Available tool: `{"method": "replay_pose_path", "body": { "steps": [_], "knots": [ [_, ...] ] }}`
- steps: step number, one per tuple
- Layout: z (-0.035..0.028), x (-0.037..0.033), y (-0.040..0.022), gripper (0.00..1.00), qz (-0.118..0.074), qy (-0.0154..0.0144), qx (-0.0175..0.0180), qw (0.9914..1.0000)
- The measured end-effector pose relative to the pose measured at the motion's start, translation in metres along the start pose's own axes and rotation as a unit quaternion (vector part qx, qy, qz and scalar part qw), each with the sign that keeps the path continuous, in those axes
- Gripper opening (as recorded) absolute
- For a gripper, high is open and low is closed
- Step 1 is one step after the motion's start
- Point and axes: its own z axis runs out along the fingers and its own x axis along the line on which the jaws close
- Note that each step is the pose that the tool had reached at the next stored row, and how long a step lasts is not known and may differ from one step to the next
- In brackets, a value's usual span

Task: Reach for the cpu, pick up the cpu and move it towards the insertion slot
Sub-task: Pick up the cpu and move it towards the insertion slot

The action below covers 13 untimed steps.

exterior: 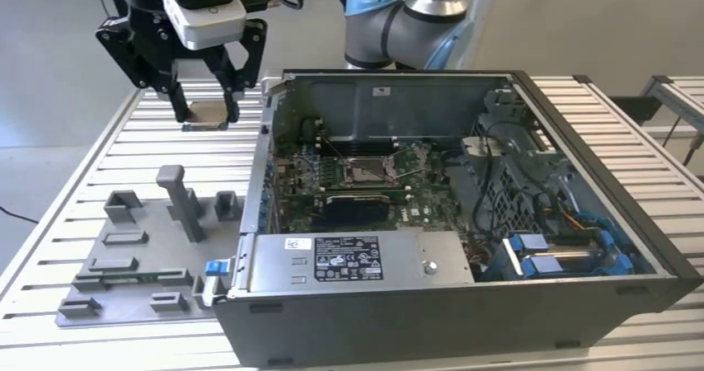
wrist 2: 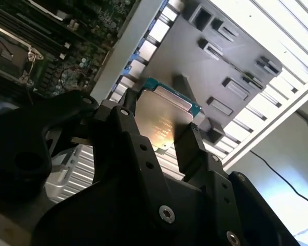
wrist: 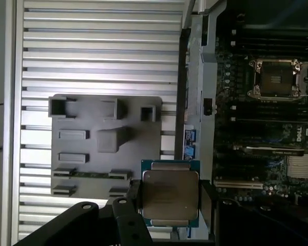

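In the exterior view my gripper (exterior: 206,117) hangs above the slatted table, to the exterior view's left of the open computer case, shut on the cpu (exterior: 206,110). The chip shows its tan side there. In both wrist views the cpu (wrist: 170,193) (wrist 2: 161,118) has a silvery face and a green edge, and sits clamped between the black fingers (wrist: 133,205) (wrist 2: 190,143). The insertion slot (exterior: 363,171) (wrist: 274,79) is a square metal-framed socket on the motherboard inside the case, apart from the gripper.
A grey plastic fixture tray (exterior: 132,264) (wrist: 105,146) with upright blocks lies on the table (exterior: 66,181) below the gripper. The case wall (exterior: 264,140) stands between gripper and socket. Cables and blue connectors (exterior: 539,255) crowd the case's right side in the exterior view.
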Motion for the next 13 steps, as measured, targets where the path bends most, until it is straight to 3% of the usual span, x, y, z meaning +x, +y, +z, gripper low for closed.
{"method": "replay_pose_path", "body": {
  "steps": [2, 10, 13],
  "knots": [
    [0.0000, -0.0052, -0.0001, 0.00, 0.000, 0.0000, 0.0000, 1.00000],
    [-0.0005, -0.0397, -0.0006, 0.00, 0.000, 0.0000, 0.0000, 1.00000],
    [-0.0007, -0.0497, -0.0008, 0.00, 0.000, 0.0000, 0.0000, 1.00000]
  ]
}}
